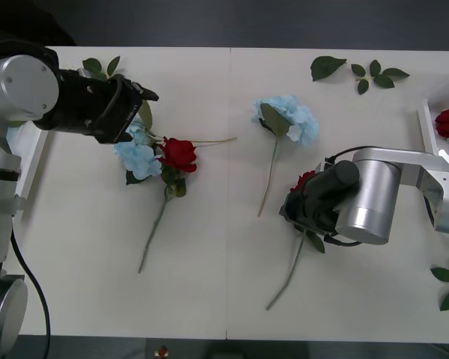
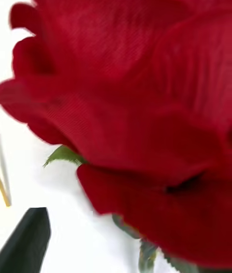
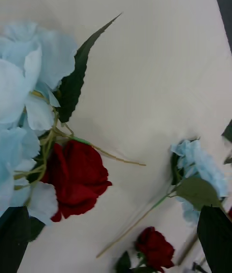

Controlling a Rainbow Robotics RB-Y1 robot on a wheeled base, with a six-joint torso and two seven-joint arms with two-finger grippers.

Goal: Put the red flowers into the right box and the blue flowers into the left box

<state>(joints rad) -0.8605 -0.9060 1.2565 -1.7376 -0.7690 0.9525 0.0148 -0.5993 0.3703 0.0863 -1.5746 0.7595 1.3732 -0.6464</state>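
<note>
A: From the front, where is the right gripper?
B: Directly over a deep-red fabric rose; its thin green stem trails toward the robot. The white translucent plastic right box is beyond it.

A: Right wrist?
B: Velvety petals just ahead, fingers spread.

A: Left wrist?
B: Left gripper open above pale-blue fluffy hydrangea, whose stem underlies another rose.

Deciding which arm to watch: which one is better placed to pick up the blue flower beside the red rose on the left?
Left. The left gripper hovers right over that pale blue fluffy flower cluster, while the right gripper is at a deep-red rose across the table.
</note>
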